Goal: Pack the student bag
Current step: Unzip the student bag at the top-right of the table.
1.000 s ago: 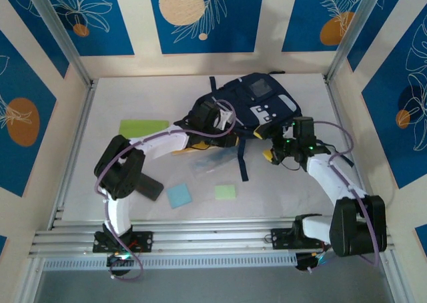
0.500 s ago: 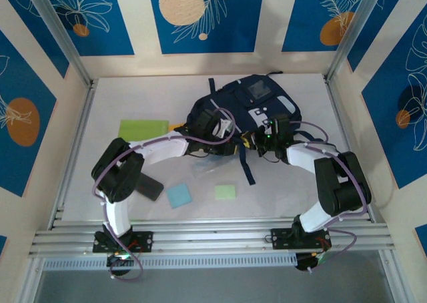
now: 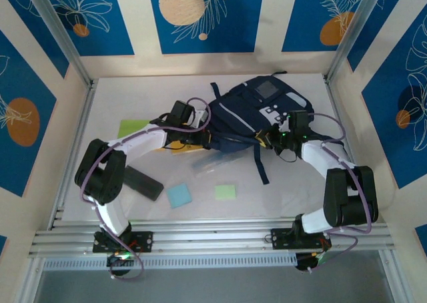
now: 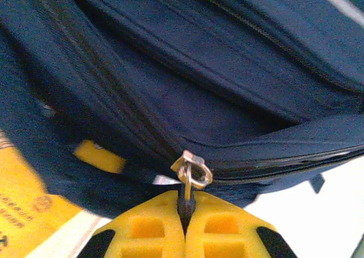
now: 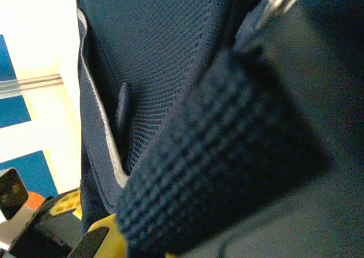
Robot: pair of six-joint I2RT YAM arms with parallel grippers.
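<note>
Left wrist view: the left pincer (image 4: 186,207) is clamped tight on a metal zipper pull (image 4: 191,174) of the student bag (image 4: 216,70). The right pincer (image 3: 272,138) is closed too, with a dark woven strap (image 5: 227,155) lying across it. The bag lies near the table's (image 3: 300,183) far edge, right of centre.

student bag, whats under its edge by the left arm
A yellow printed sheet pokes out from beneath the edge of the student bag. The rest of it, and anything else underneath, is covered by the navy fabric.
</note>
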